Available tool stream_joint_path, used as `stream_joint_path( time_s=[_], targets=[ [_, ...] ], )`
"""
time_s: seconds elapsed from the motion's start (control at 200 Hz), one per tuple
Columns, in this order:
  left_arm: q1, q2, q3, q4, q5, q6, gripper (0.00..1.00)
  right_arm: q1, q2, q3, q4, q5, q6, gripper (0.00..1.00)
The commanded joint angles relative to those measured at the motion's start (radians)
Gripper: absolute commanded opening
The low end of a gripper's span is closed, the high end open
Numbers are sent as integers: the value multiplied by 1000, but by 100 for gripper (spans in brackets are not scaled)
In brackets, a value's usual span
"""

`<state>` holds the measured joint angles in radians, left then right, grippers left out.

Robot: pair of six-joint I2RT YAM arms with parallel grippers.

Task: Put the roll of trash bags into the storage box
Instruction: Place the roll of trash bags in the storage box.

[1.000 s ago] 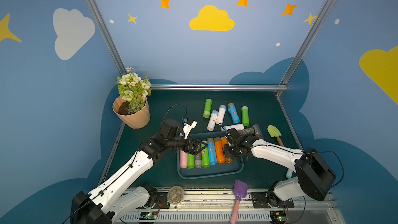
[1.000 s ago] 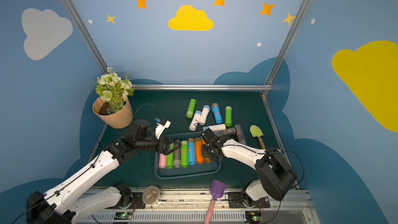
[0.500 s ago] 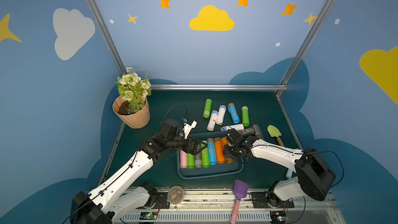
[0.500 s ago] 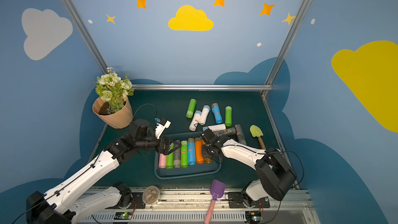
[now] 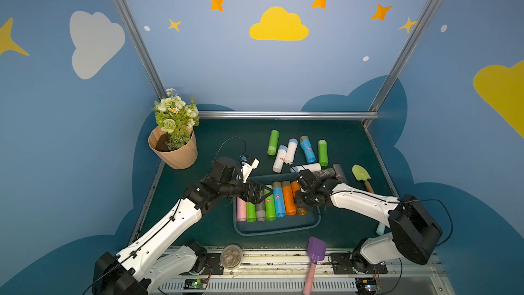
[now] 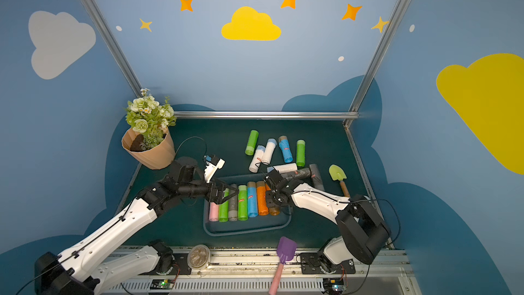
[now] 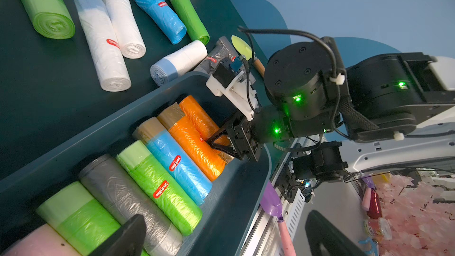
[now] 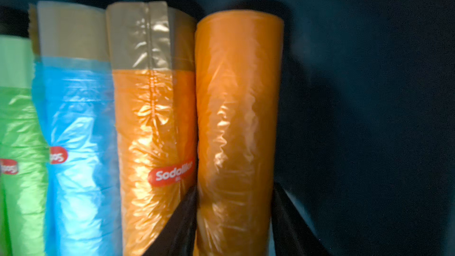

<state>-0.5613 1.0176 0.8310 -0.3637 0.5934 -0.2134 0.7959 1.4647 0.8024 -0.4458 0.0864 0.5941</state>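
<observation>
At placement, the jaws of your right gripper (image 7: 219,145) flanked the orange roll (image 8: 238,94) lying in the storage box (image 5: 276,232); gripping or slack, you couldn't tell. The jaws of your left gripper (image 5: 262,194) gaped empty. The next move likely needed a full release, then a straight lift.

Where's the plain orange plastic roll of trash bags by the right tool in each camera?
In a top view: plain orange plastic roll, last in the row.
In a top view: roll, same place.
Left wrist: roll near centre.
Right wrist: roll centre frame.
Landmark: red-labelled orange roll beside it.
</observation>
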Motion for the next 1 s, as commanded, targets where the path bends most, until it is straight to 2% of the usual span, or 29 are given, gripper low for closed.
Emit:
stream_joint_path(
  time_s=[0.0, 0.255, 0.466, 0.661, 0.996],
  targets=[
    [-2, -7, 13, -12, 8, 12, 100, 8, -24, 28, -24, 16, -10, 46],
    [-1, -2, 17, -33, -21, 18, 100, 14, -55, 28, -28, 24, -20, 48],
    [-2, 10, 32, -90, -127, 31, 100, 16, -89, 34, -43, 26, -34, 50],
    [-3, 42, 48, -91, -153, -44, 100, 16, -128, 47, -66, 37, -60, 51],
    [-14, 143, 114, -86, -286, -99, 95, 17, -179, 72, -70, 22, -105, 52]
  ],
)
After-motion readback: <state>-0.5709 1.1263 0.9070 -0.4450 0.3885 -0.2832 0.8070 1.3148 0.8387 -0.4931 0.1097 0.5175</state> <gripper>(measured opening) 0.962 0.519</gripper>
